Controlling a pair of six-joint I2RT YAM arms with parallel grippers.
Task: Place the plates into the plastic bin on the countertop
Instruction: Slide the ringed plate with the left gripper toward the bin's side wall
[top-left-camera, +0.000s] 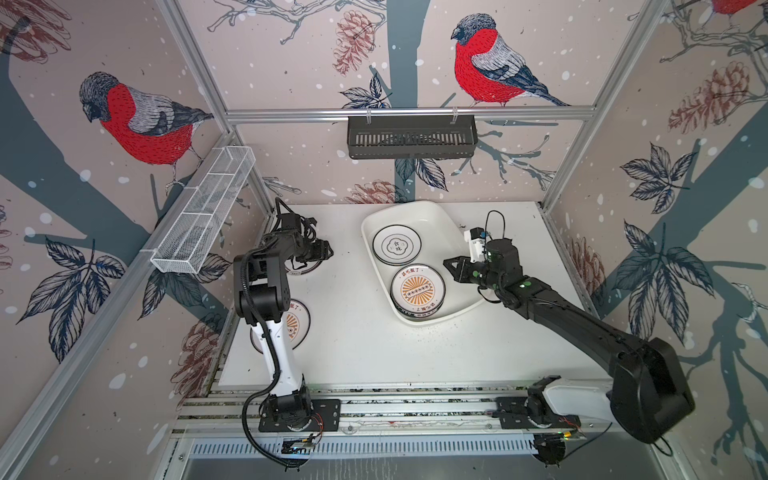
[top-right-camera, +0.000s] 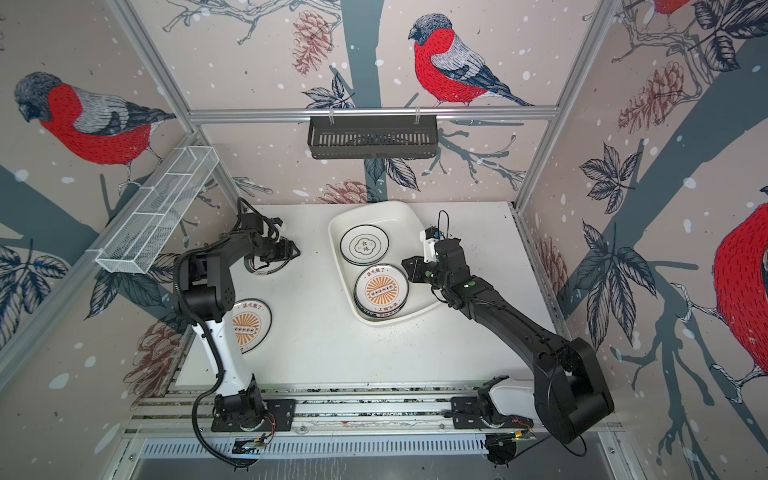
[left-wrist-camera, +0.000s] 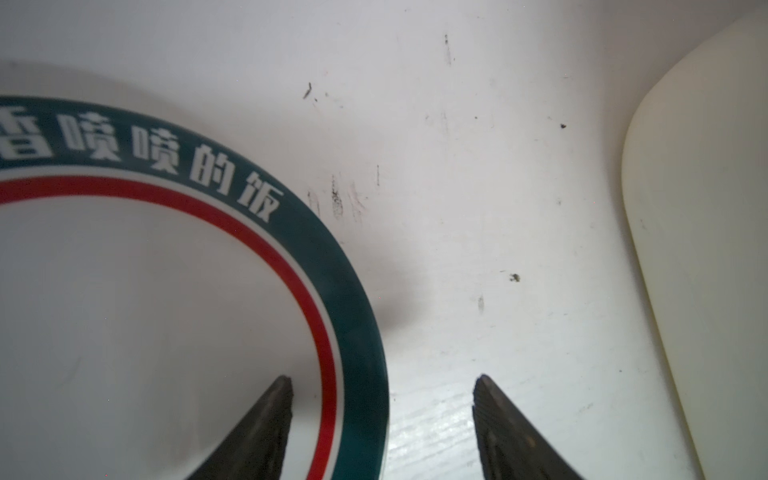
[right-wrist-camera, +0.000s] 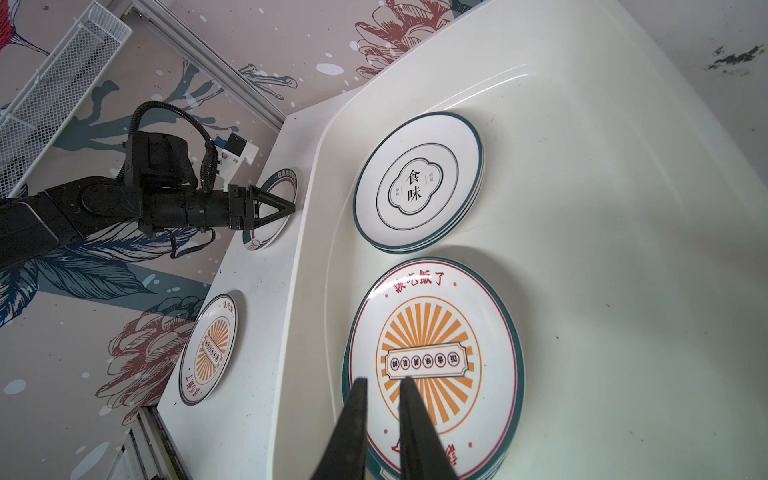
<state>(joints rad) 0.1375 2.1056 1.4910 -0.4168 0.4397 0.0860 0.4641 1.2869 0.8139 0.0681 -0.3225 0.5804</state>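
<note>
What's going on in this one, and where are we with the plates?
Two arms are loading plates into the plastic bin. It already holds two stacks, one topped by an emblem plate and one by a sunburst plate. The right hand, shut and empty, hovers over the sunburst stack. The left hand is open, straddling the rim of a teal-banded plate on the countertop, not yet gripping it. A second sunburst plate also lies on the countertop, outside the bin.

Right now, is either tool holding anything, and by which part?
Nothing is held. The left tool straddles the rim of the banded plate; the right tool is empty.
</note>
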